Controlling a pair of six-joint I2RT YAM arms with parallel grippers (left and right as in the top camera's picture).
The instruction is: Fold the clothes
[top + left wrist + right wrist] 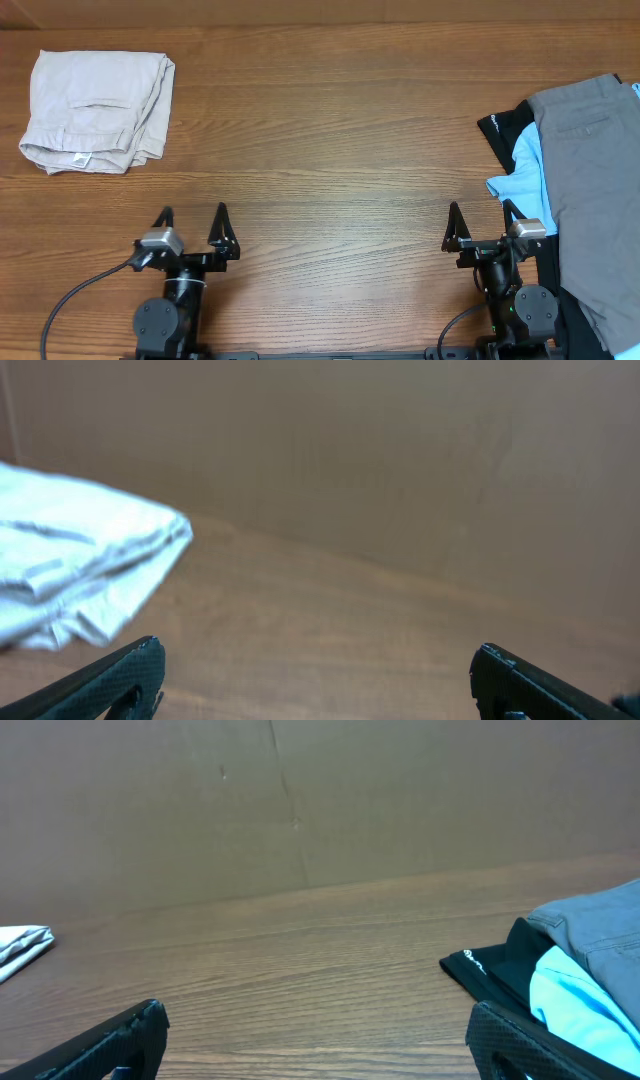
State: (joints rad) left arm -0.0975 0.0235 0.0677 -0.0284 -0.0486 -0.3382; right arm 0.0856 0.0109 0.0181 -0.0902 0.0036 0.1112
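The clothes, a pale beige pair of trousers (98,110), lie folded into a compact bundle at the far left of the wooden table, with a small white label at the near edge. They also show at the left of the left wrist view (75,565) and as a sliver in the right wrist view (20,948). My left gripper (193,222) is open and empty near the front edge, well in front of and to the right of the bundle. My right gripper (483,222) is open and empty at the front right.
A pile of other garments lies at the right edge: grey trousers (590,190) on top, a light-blue piece (525,180) and a black piece (503,128) under them, also seen in the right wrist view (585,970). It lies close beside my right gripper.
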